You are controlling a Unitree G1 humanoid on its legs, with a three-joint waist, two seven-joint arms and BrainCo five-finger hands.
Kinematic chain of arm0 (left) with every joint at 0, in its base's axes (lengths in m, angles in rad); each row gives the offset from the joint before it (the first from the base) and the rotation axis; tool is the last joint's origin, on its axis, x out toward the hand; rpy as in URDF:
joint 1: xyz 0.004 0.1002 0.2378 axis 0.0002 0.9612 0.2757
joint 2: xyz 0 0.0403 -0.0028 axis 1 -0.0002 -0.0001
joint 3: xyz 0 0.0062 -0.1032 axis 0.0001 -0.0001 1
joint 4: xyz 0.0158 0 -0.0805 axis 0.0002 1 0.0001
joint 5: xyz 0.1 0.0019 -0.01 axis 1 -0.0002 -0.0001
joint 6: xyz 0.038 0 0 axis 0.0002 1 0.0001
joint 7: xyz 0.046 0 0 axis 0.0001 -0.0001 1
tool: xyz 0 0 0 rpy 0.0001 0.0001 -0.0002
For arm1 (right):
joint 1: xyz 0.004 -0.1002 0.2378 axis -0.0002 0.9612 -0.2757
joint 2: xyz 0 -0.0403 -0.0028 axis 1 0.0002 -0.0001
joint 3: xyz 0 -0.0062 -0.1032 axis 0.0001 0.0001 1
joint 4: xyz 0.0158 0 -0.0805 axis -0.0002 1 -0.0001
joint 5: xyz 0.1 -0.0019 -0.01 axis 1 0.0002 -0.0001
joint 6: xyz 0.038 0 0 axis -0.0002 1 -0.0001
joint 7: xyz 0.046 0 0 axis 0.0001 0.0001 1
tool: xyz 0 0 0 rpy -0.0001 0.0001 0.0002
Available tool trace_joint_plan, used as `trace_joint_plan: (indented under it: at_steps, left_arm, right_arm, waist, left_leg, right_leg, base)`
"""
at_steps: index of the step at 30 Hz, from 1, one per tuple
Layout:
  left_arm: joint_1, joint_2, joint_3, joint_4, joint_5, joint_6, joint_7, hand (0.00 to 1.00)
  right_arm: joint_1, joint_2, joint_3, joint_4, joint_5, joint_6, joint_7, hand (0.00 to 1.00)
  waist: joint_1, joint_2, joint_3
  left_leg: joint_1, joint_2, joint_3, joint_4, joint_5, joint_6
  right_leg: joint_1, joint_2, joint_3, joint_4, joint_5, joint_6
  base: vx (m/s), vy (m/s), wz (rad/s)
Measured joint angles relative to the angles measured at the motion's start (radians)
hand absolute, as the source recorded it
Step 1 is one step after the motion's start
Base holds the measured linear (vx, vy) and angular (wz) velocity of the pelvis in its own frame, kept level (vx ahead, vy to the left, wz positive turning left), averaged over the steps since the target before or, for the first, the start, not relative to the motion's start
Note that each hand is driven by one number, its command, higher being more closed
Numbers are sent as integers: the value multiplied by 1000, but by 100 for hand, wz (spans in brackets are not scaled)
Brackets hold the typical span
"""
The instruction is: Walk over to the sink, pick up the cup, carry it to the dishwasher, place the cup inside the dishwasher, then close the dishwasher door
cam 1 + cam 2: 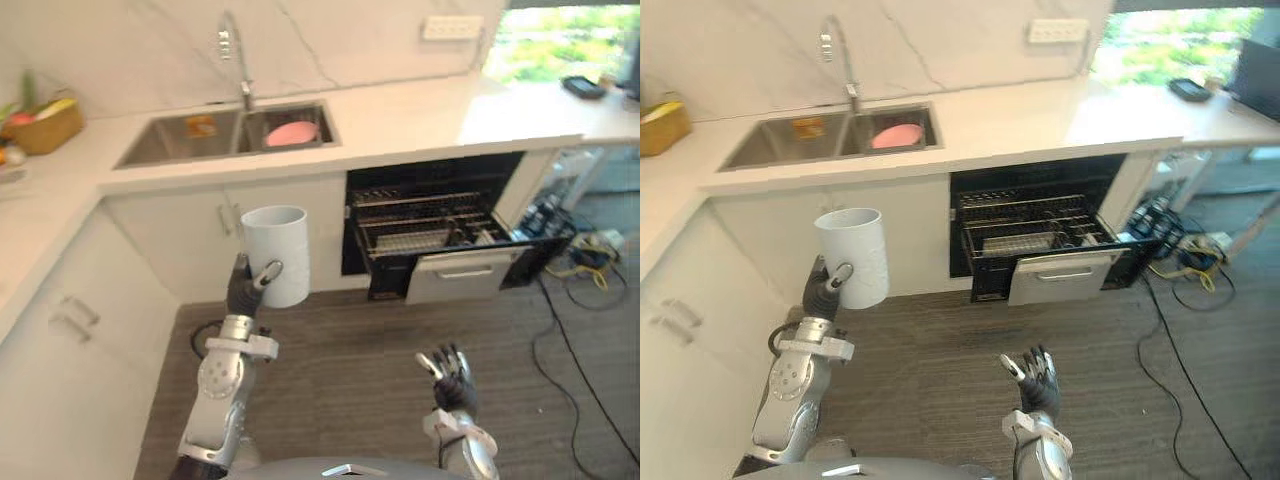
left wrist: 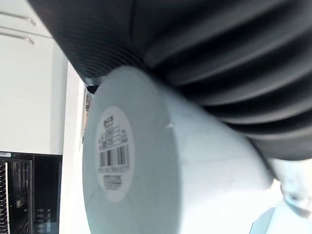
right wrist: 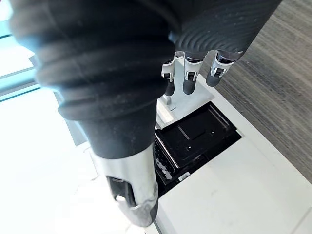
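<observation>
Left eye view shows the left robot hand (image 1: 243,290) raised in front of the white cabinets below the sink (image 1: 175,140), fingers and thumb curled round the lower part of a white cup (image 1: 277,240). The cup is upright, mouth up, off every surface and well apart from the dishwasher (image 1: 430,172). In the left wrist view the cup's (image 2: 195,161) round base faces the camera, and the dark ribbed cover lies against the cup's side.

The right robot hand (image 1: 452,372) hangs low over the grey floor (image 1: 340,350), spread loosely and holding nothing. In the right wrist view its fingers (image 3: 187,78) are straight, with the dishwasher (image 3: 195,131) beyond them.

The dishwasher sits under the tabletop (image 1: 420,115), to the right of the sink cabinets. It stands open with its wire rack (image 1: 420,222) drawn out.

The sink is set in the tabletop and has two basins. A pink dish (image 1: 292,133) lies in the right basin, and a faucet (image 1: 238,60) rises behind the divide. A basket (image 1: 45,128) stands on the tabletop at far left.
</observation>
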Motion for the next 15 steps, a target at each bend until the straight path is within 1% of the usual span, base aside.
trace_joint_plan:
  at_steps: [1, 2, 3, 4, 5, 6, 7, 8, 9, 10, 11, 12, 13, 14, 15]
  left_arm:
    - [13, 2, -1, -11, 0, -2, 2, 100]
    - [13, 2, -2, -14, -1, -6, 3, 100]
    - [15, 3, -2, -18, -1, -7, 6, 100]
    - [23, 4, -5, -31, 1, -10, 19, 100]
    - [25, 32, -3, -34, 9, -10, 39, 100]
    - [24, 51, -3, -45, 10, -9, 65, 100]
    - [22, 58, -4, -50, 12, -9, 75, 100]
    - [15, 59, -2, -53, 13, -9, 91, 100]
    - [17, 61, 1, -55, 12, -8, 100, 100]
    - [18, 61, 14, -52, 13, -5, 108, 100]
    - [19, 61, 20, -46, 13, -4, 116, 100]
    - [20, 60, 38, -43, 13, -3, 128, 100]
    - [19, 61, 59, -45, 14, -10, 146, 100]
    - [19, 64, 71, -48, 15, -16, 159, 100]
    - [19, 80, 99, -50, 22, -28, 186, 100]
  right_arm:
    - [0, -5, -4, 1, 0, 5, 0, 0]
    - [13, -10, -10, 1, 0, 4, 0, 0]
    - [24, -12, -10, 1, -3, 4, 0, 0]
    - [41, -13, -8, 14, -26, 3, 2, 0]
    - [39, 19, -2, 39, -38, 7, 2, 0]
    - [39, 50, 3, 39, -38, 4, 8, 0]
    - [38, 64, 3, 39, -38, 0, 13, 0]
    - [24, 82, 3, 40, -39, -5, 21, 0]
    - [14, 87, 3, 40, -39, -10, 23, 0]
    - [-4, 89, 3, 42, -62, -15, 25, 0]
    - [-17, 89, 4, 43, -79, -18, 27, 0]
    - [-42, 89, 4, 43, -93, -33, 38, 0]
    - [-66, 89, 4, 41, -101, -54, 48, 0]
    - [-82, 89, 6, 37, -103, -64, 54, 0]
    - [-92, 87, 13, 30, -109, -82, 61, 0]
  waist:
    - [-5, -5, -3]
    - [-6, -6, -4]
    - [-6, -3, -11]
    - [-3, -2, -40]
    - [-10, -51, -67]
    - [-18, -88, -75]
    - [-21, -101, -75]
    - [-16, -112, -70]
    - [-18, -102, -63]
    - [-23, -100, -57]
    - [-24, -96, -56]
    - [-25, -83, -55]
    - [-25, -71, -62]
    - [-24, -74, -64]
    - [-19, -103, -66]
  left_leg:
    - [-11, -23, 20, -39, 44, 5]
    - [-13, -54, 48, -83, 96, 26]
    - [-9, -70, 56, -112, 136, 44]
    - [-9, -94, 68, -142, 187, 20]
    - [21, -129, 86, -130, 173, 40]
    - [47, -157, 101, -133, 149, 63]
    - [62, -166, 101, -135, 138, 72]
    - [126, -173, 102, -172, 118, 86]
    - [154, -174, 105, -188, 108, 89]
    - [218, -170, 111, -215, 95, 95]
    - [247, -164, 119, -229, 94, 96]
    - [294, -143, 130, -249, 90, 93]
    - [309, -119, 146, -254, 74, 69]
    - [313, -117, 156, -254, 60, 52]
    - [320, -137, 170, -256, 18, 19]
  right_leg:
    - [30, -22, 24, -7, -21, 36]
    - [62, -42, 45, -9, -41, 69]
    - [74, -49, 54, -6, -51, 86]
    - [84, -59, 58, 15, -70, 105]
    - [78, -102, 53, 69, -86, 109]
    - [47, -129, 30, 167, -59, 124]
    - [27, -137, 11, 226, -28, 124]
    - [-60, -163, -48, 427, 92, 111]
    - [-91, -181, -78, 498, 87, 101]
    - [-126, -214, -144, 576, 43, 92]
    - [-143, -228, -175, 585, 17, 87]
    - [-182, -244, -241, 552, -24, 82]
    - [-226, -252, -310, 435, -32, 79]
    - [-247, -253, -347, 342, 0, 82]
    - [-288, -262, -388, 174, 123, 55]
  base:
    - [625, 288, -86]
    - [606, 308, -77]
    - [614, 354, -71]
    - [724, 345, -56]
    - [717, 319, -50]
    - [565, 214, -19]
    - [388, 177, -7]
    - [354, 160, -2]
    - [398, 153, -11]
    - [330, 97, -12]
    - [338, 82, -24]
    - [269, 53, -29]
    - [196, 34, -31]
    - [201, 15, -45]
    - [222, -34, -68]
